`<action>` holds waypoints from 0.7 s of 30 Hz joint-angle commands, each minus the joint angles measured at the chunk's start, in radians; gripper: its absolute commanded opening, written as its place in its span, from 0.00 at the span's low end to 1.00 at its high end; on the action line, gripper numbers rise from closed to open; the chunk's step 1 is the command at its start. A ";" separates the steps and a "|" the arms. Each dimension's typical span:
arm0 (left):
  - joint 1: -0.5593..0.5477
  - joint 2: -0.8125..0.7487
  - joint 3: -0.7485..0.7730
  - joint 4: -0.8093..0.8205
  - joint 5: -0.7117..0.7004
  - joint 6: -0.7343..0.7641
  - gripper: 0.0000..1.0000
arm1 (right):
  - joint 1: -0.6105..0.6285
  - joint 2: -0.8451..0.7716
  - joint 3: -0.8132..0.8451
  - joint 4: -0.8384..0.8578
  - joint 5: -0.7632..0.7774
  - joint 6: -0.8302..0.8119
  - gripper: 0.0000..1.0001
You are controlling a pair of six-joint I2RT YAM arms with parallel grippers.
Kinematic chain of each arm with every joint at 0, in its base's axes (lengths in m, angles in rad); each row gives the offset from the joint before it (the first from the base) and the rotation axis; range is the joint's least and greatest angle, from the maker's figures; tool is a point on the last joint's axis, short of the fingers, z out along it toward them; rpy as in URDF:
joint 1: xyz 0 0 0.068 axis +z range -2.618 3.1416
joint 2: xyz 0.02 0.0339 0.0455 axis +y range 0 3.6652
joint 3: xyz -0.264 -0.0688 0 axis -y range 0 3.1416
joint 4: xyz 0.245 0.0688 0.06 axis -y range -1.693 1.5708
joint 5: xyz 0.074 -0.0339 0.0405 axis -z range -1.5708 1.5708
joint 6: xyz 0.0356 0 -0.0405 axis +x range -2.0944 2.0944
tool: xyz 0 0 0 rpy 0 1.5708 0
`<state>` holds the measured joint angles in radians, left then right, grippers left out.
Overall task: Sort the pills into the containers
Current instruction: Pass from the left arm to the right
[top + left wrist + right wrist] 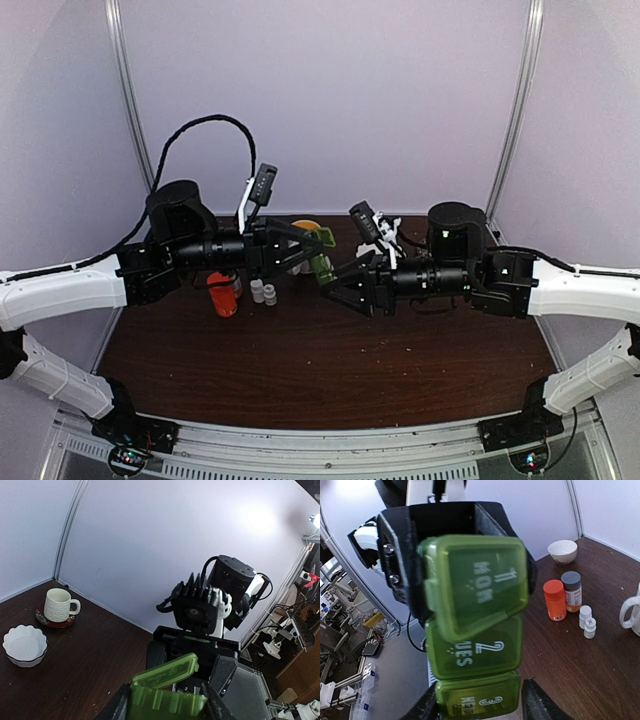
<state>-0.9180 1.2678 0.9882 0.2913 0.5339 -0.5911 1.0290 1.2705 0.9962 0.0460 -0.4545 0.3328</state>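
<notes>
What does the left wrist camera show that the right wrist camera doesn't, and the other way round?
Only the left wrist view shows a saucer under a white mug, and the right arm facing it.

Only the right wrist view shows the day labels on the lids, an orange bottle, a grey-capped bottle and two small white bottles.

Both show the green pill box with one end lid lifted, and each shows a different white bowl and mug, though the right wrist view cuts its mug off at its edge.
</notes>
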 commanded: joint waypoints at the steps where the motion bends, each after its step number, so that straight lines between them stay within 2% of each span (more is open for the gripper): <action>1: 0.001 -0.015 0.002 0.126 0.095 -0.013 0.22 | -0.034 0.002 0.010 0.071 -0.116 0.075 0.48; 3: 0.001 -0.010 0.002 0.134 0.116 -0.013 0.22 | -0.045 -0.003 -0.007 0.121 -0.164 0.105 0.48; 6: 0.001 0.005 0.015 0.130 0.149 -0.011 0.22 | -0.051 -0.006 -0.025 0.179 -0.229 0.138 0.56; 11: 0.001 0.027 0.032 0.113 0.173 -0.010 0.21 | -0.052 -0.006 -0.020 0.173 -0.246 0.135 0.58; 13: 0.001 0.032 0.040 0.103 0.187 -0.008 0.21 | -0.052 -0.002 -0.015 0.168 -0.255 0.132 0.49; 14: 0.001 0.033 0.043 0.096 0.188 -0.005 0.21 | -0.052 0.003 -0.011 0.165 -0.264 0.132 0.39; 15: 0.001 0.034 0.043 0.096 0.192 -0.006 0.21 | -0.051 0.007 -0.007 0.161 -0.273 0.130 0.37; 21: 0.001 0.037 0.053 0.081 0.201 0.005 0.21 | -0.052 0.009 -0.012 0.189 -0.336 0.135 0.38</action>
<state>-0.9154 1.2968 1.0031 0.3401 0.6891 -0.5999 0.9810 1.2785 0.9840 0.1780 -0.7223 0.4549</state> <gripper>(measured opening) 0.421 0.399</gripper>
